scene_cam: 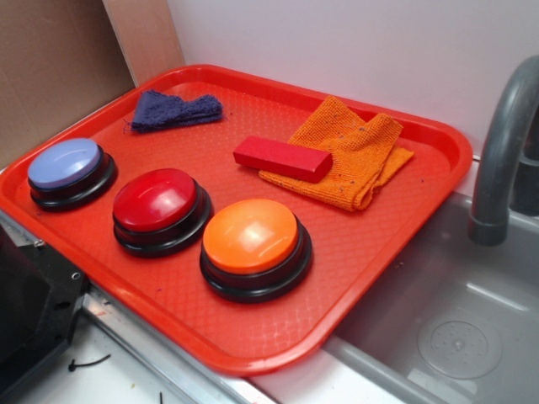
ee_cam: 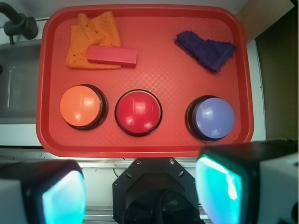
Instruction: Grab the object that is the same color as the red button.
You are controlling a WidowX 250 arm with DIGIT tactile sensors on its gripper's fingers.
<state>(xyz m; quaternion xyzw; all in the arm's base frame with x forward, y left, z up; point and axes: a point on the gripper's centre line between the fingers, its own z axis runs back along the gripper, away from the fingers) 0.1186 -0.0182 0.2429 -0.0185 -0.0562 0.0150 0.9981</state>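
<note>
Three dome buttons are sitting in a row on the red tray (ee_cam: 145,77), the red button (ee_cam: 138,112) in the middle; in the wrist view the red block (ee_cam: 112,55) is lying at about eleven o'clock from it, half overlapping the orange cloth (ee_cam: 86,39). The gripper (ee_cam: 140,191) is hanging open above the tray's near edge, holding nothing. I'm judging the best approach is closing across the block's narrow width, avoiding snagging cloth. The fingertips are running out of frame, blurred.

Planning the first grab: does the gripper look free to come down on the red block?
Probably yes: the gripper is open above the tray edge, and the red block lies uncovered, partly on the orange cloth.
</note>
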